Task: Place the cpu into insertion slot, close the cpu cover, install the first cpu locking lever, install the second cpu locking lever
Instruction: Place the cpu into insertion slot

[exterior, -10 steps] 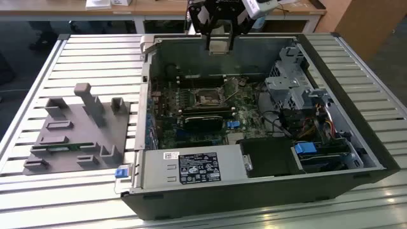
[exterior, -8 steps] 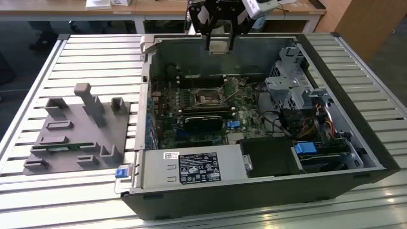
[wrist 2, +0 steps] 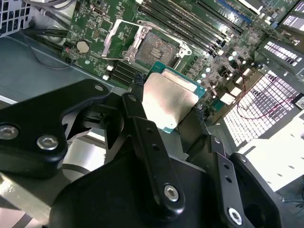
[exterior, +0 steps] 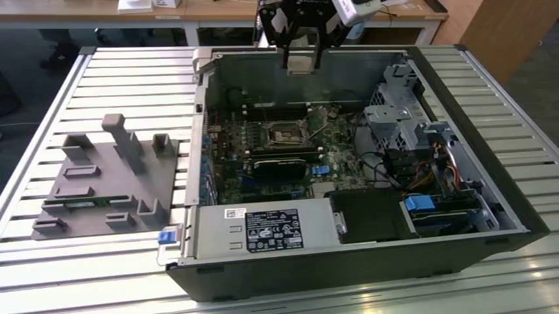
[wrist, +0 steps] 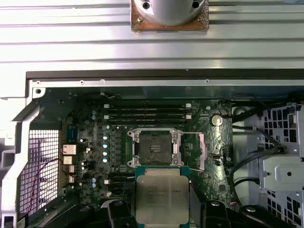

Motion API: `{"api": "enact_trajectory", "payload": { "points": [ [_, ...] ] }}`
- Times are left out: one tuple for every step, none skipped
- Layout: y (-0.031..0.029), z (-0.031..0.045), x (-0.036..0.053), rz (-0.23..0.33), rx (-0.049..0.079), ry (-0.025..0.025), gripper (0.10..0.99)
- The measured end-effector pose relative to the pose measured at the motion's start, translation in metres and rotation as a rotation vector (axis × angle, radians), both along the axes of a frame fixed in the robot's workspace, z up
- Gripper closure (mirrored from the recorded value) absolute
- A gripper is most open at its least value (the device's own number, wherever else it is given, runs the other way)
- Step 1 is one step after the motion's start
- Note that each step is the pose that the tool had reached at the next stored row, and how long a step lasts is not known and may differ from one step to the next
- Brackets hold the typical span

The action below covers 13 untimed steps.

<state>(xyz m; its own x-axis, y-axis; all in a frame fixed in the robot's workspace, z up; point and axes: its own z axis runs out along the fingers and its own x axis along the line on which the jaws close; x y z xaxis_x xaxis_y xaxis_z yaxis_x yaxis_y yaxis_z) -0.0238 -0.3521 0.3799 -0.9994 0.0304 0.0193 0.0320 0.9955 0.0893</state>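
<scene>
My gripper [exterior: 300,60] hangs above the inside of the open computer case, shut on the cpu [exterior: 300,65], a flat silver-grey square with a green edge. In both wrist views the cpu [wrist 2: 167,97] [wrist: 161,192] sits between the black fingers [wrist 2: 137,102] [wrist: 118,211]. The insertion slot [exterior: 287,135] [wrist: 155,147] [wrist 2: 156,43] lies bare on the green board, below the cpu and apart from it. The cpu cover [wrist: 195,151] [wrist 2: 118,40], a shiny metal frame, is swung open beside the slot.
Long memory slots [wrist: 147,114] run beside the socket. A black heatsink block [exterior: 281,167], a power supply [exterior: 262,229] and a drive cage [exterior: 397,124] with cables crowd the case. A grey fixture [exterior: 105,176] stands on the slatted table at the exterior view's left.
</scene>
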Motion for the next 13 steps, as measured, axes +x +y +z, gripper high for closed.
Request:
{"api": "enact_trajectory", "payload": {
  "points": [
    [0.0,0.0,0.0,-0.002,0.0,0.0,0.549],
    [0.0,0.0,0.0,-0.004,0.0,0.0,0.549],
    [0.0,0.0,0.0,-0.006,0.0,0.0,0.549],
    [0.0,0.0,0.0,-0.008,0.0,0.0,0.549],
    [0.0,0.0,-0.0001,-0.012,0.0,0.0001,0.549],
    [0.0,0.0,-0.0002,-0.016,0.0,0.0,0.549],
    [0.0,0.0,-0.0001,-0.021,0.0,0.0,0.549],
    [0.0,0.0,-0.0001,-0.026,0.0,0.0,0.549],
    [0.0,0.0,-0.0001,-0.031,0.0,0.0,0.549],
    [0.0,0.0,-0.0001,-0.036,0.0,0.0,0.549],
    [0.0,0.0,-0.0001,-0.04,0.0,0.0,0.549],
    [0.0,0.0,-0.0001,-0.044,0.0,0.0,0.549],
    [0.0,-0.0001,-0.0001,-0.048,0.0,0.0,0.549]
  ]
}}
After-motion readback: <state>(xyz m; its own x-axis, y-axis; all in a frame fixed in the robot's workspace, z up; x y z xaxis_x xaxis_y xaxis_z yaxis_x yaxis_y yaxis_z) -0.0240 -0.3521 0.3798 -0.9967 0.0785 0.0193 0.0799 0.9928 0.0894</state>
